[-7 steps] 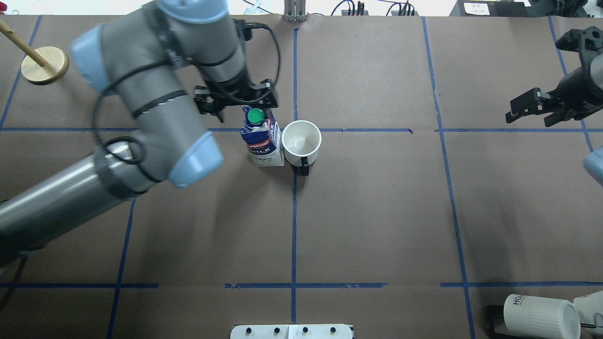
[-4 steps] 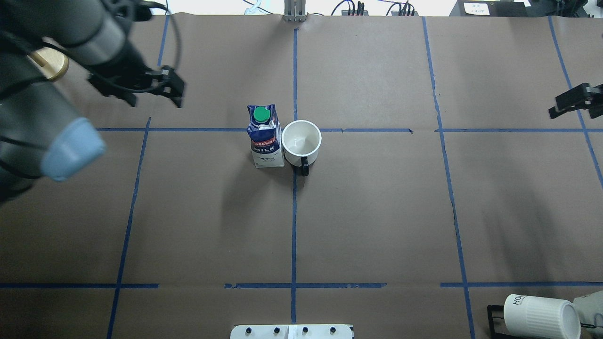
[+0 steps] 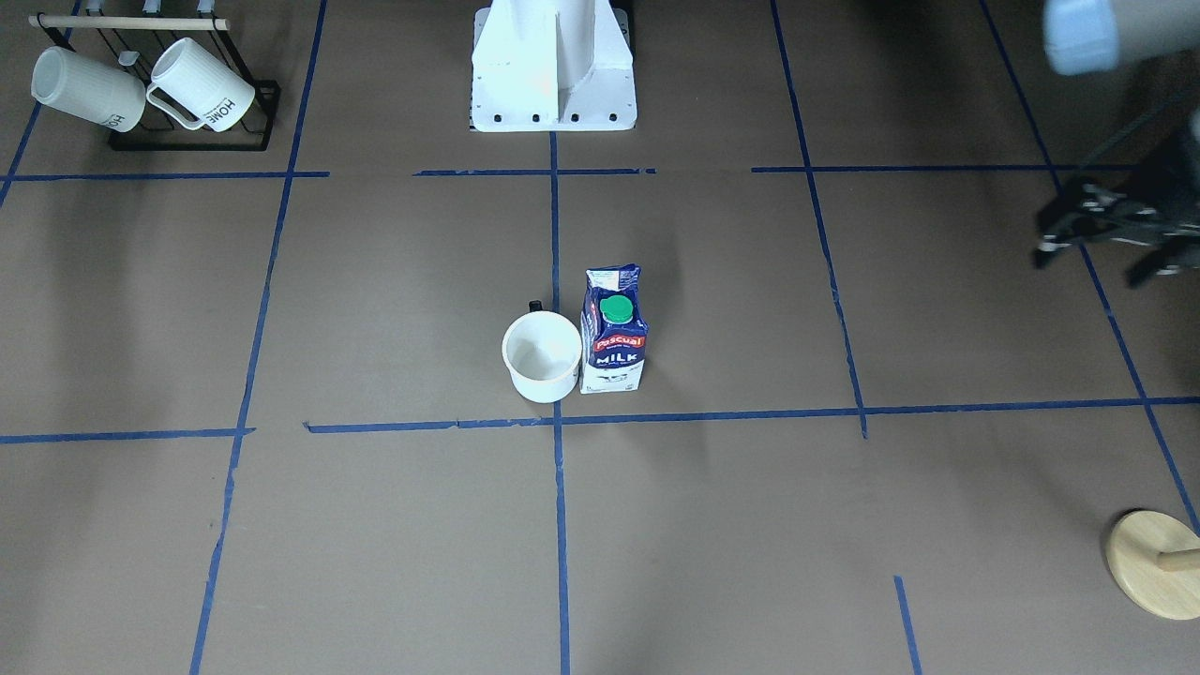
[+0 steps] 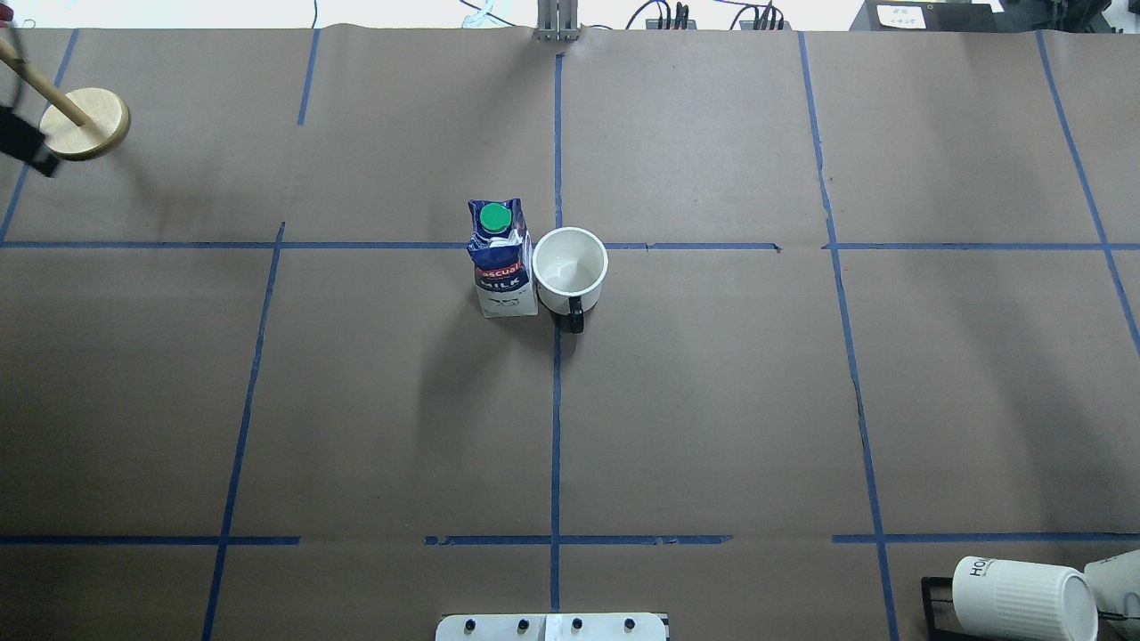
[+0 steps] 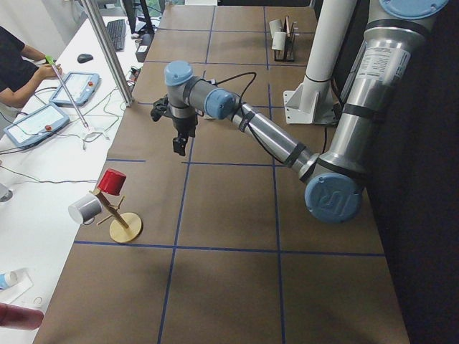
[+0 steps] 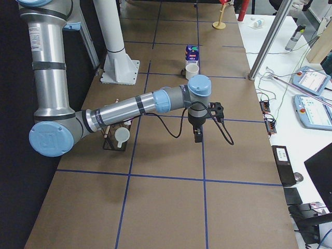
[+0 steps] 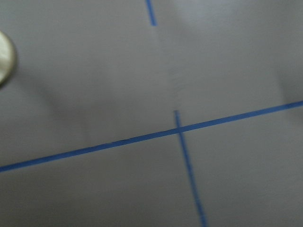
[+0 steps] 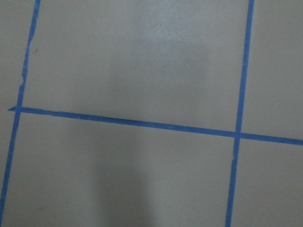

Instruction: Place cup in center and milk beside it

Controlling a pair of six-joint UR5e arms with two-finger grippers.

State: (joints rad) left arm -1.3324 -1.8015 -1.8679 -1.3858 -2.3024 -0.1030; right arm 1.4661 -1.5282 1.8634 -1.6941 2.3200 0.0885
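The white cup (image 4: 570, 267) with a dark handle stands upright by the center (image 4: 557, 246), where the long blue tape lines cross. The blue and white milk (image 4: 500, 258) with a green cap stands upright right beside it, touching or nearly so. Both also show in the front view, cup (image 3: 541, 356) and milk (image 3: 613, 333). My left gripper (image 3: 1097, 262) is far off to the side, blurred, its jaws apart and empty. My right gripper (image 6: 197, 136) hangs over bare table far from both; it is open.
A black rack with ribbed white "HOME" mugs (image 3: 141, 89) stands in the corner near the robot's right. A wooden mug tree (image 5: 118, 215) with a red and a grey cup stands at the far left corner, near the left gripper. The white robot base (image 3: 553, 66) is at the middle edge.
My left gripper has drawn away from the milk's top, far to the left and almost out of the overhead view. My right gripper has left that view. Milk and cup have not moved.
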